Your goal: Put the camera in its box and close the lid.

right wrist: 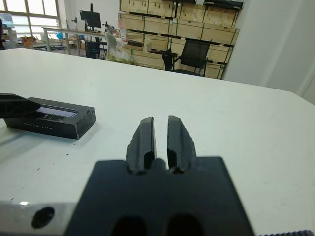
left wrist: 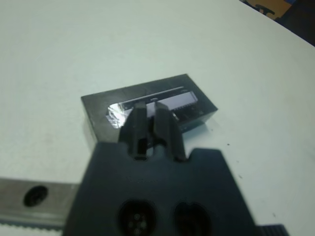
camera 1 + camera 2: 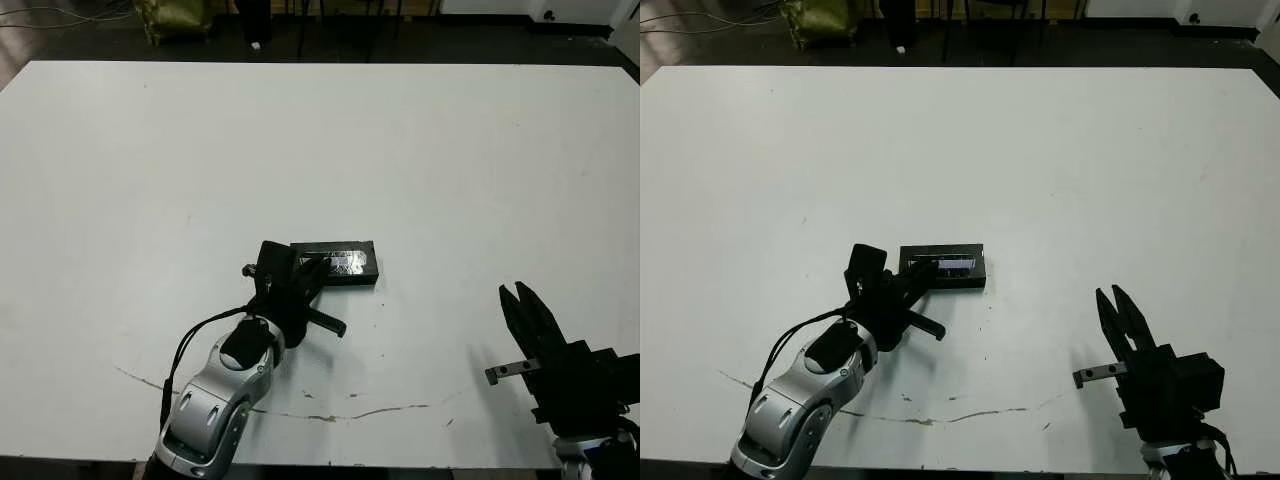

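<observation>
left gripper (image 3: 318, 268), fingers together and empty, presses on the lid (image 3: 350, 262) just ahead — closing step; next likely a firm push, then release.

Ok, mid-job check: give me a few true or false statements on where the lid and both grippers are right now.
1. The lid sits on the table with its silvery strip facing up. True.
2. The left gripper is far from the lid. False: its fingertips are over the lid's middle.
3. The right gripper holds the lid. False: it is empty, off to the right near the table's front edge.
4. The right gripper's fingers are close together. True.
5. The camera lies loose on the table. False: no loose camera shows.
</observation>
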Motion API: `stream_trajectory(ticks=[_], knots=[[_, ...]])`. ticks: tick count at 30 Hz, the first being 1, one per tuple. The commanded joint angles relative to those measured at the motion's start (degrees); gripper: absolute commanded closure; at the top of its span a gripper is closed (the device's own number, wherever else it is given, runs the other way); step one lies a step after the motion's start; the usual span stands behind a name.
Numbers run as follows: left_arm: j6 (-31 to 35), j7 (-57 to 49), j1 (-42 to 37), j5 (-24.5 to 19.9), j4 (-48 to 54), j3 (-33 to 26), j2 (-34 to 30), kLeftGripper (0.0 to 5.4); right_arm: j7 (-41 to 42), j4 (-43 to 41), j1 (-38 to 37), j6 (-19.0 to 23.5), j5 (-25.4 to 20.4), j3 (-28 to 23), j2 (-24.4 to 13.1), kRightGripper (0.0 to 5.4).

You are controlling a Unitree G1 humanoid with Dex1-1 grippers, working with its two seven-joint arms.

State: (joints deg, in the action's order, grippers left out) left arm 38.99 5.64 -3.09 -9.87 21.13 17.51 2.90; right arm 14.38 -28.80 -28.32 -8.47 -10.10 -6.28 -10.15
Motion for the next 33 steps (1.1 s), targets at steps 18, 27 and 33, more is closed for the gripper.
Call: stream_trajectory(ticks=[18, 27, 33], knots=[[-42.1, 8.8, 12.2, -7.0, 10.4, -30.1, -8.4, 5.38, 0.5, 2.9, 2.0, -4.1, -0.2, 0.0, 0.4, 5.4], [-53.7, 6.1, 12.3, -5.4, -0.8, -30.2, -3.6, 5.38, -3.3, -1.0, 15.0, 3.7, 2.3, 0.5, -0.6, 5.4], [-56.2, 4.1, 10.7, -1.7, -5.5, -28.1, -3.3, 5.38, -7.0, -2.3, 18.2, 10.4, 5.7, 3.4, 1.4, 5.4]])
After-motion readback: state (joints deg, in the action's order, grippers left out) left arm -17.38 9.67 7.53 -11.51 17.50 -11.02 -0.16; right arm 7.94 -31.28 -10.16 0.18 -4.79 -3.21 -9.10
